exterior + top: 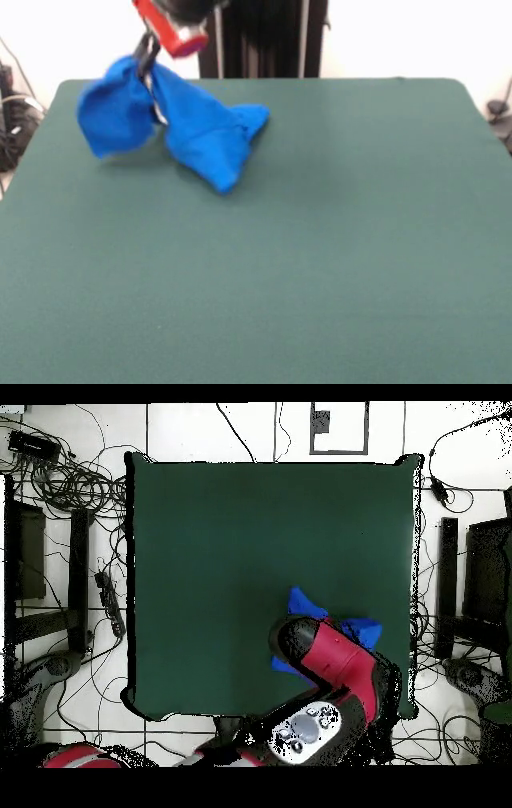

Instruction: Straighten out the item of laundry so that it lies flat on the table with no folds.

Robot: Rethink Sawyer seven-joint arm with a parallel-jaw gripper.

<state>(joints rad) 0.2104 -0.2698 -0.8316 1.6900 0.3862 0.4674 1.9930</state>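
Shirt hoisted by its middle, still bunched and far from flat.

The claw point(150, 68) pinches the blue T-shirt point(200, 132) at a high fold, so one lobe hangs free off the surface point(320, 240) while the other trails down onto the felt. I'd worry that letting go here just drops it back in a heap, or that thin cloth slips from so small a bite. The red arm point(335, 664) reaches out low over the shirt, near the surface's edge on the robot's side, wrist pointed down.
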